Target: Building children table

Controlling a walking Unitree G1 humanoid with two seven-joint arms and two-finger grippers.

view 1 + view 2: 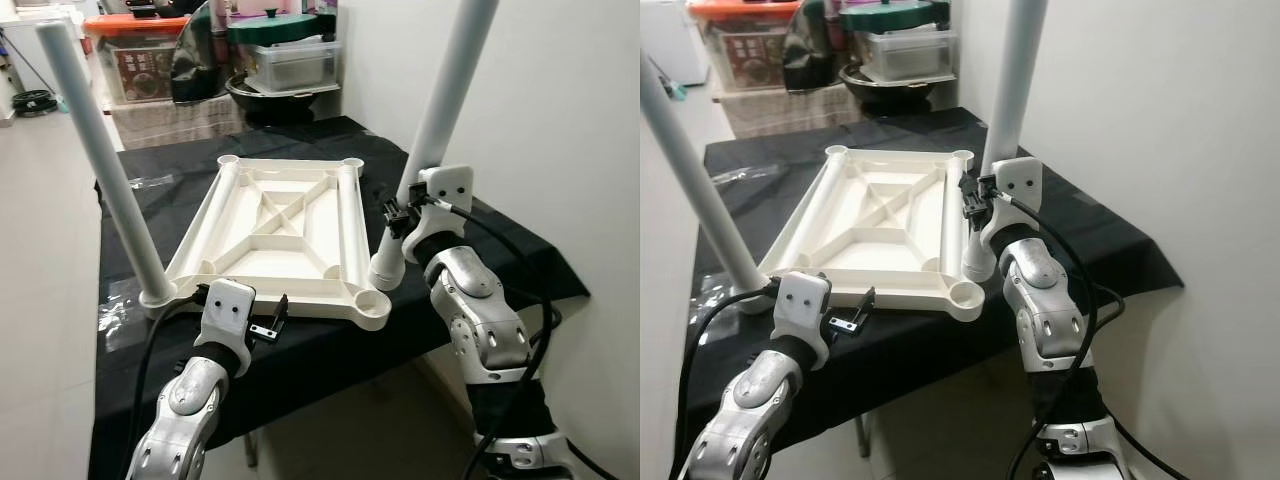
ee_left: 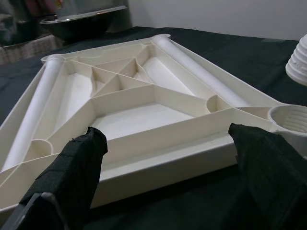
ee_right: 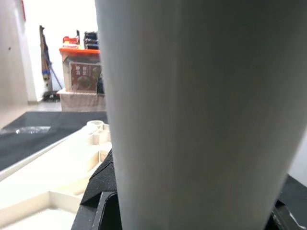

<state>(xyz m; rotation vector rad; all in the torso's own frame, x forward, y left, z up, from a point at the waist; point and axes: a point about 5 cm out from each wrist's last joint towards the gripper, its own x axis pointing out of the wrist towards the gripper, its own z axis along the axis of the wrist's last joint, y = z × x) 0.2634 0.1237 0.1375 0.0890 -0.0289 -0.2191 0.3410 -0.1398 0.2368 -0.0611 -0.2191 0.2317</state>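
White leg (image 1: 440, 120) near-upright, top tilted rightward, in right tool (image 1: 398, 215).

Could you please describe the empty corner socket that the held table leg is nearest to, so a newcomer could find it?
On the black-draped table lies the upside-down white tabletop. Its near right corner is a round open socket, beside the leg in the right gripper. The near left corner already holds a leg.
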